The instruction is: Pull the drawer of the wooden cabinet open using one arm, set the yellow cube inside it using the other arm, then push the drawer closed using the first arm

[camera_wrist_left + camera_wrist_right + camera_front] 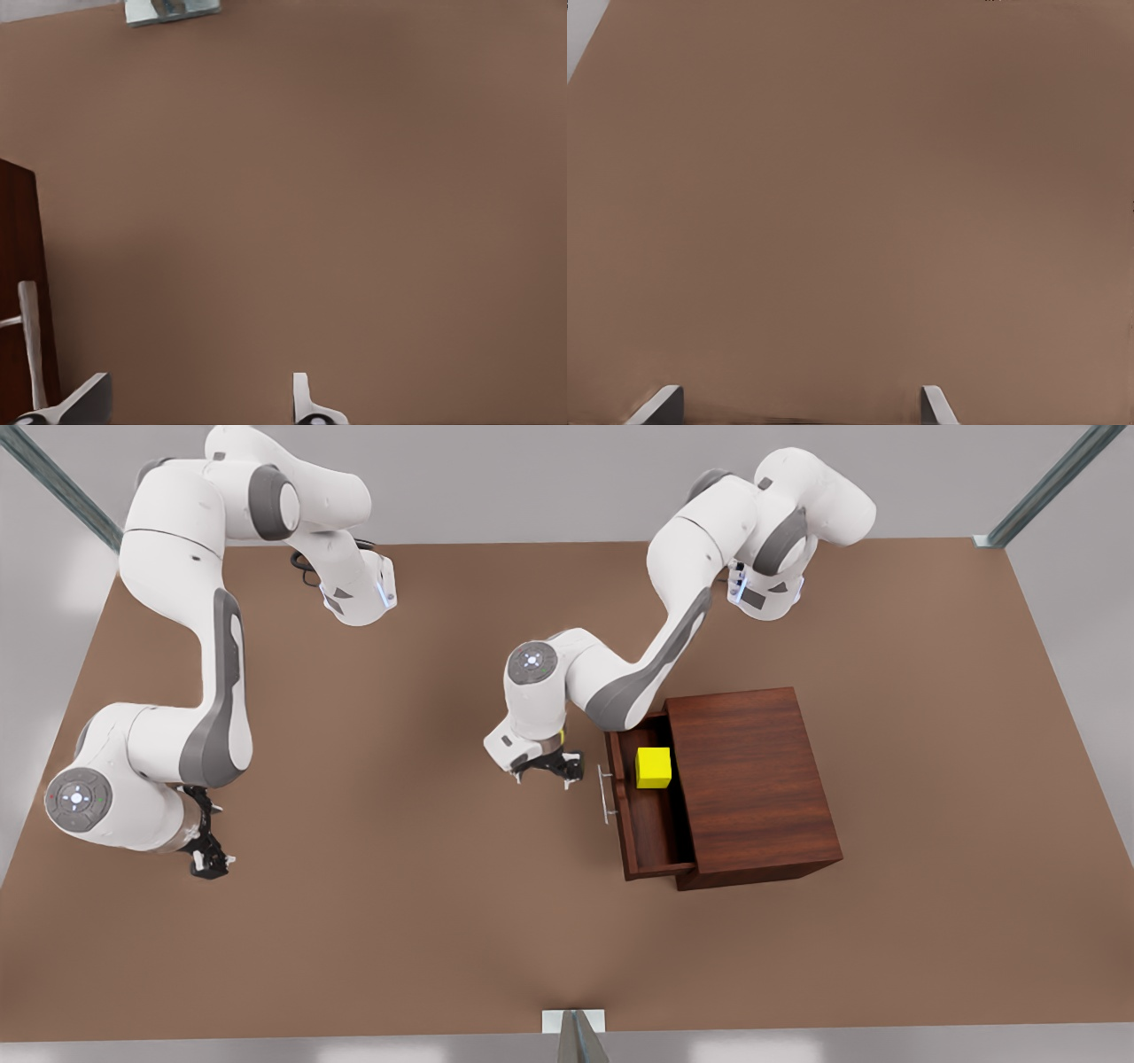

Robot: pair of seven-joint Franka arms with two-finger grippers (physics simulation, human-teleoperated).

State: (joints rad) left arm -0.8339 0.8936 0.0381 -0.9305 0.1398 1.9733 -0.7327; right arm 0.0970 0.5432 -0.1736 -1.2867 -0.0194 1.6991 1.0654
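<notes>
Right now the boxy dark reddish-brown wood-grain cabinet (753, 779) stands on the brown worktop (399, 921) toward the front view's right, with its single drawer (651, 824) pulled out toward the middle of the worktop. Inside that drawer sits the small bright yellow cube (654, 767), resting near the end farther from the camera, close to the cabinet body.

The left claw (547, 769) hangs just beside the drawer's slim metal handle (606, 794), not touching it as far as the front view lets me judge. From its wrist camera the left claw (199, 403) shows its two pale fingertips (89, 397) spread apart with nothing between them; the handle (32, 341) and a strip of dark drawer front (18, 266) lie at the edge of that picture.

The right claw (210, 859) waits well apart from the cabinet, over bare worktop at the front view's left. Its wrist camera shows the right claw (796, 405) with fingertips (660, 403) wide apart and empty above plain brown surface (850, 212).
</notes>
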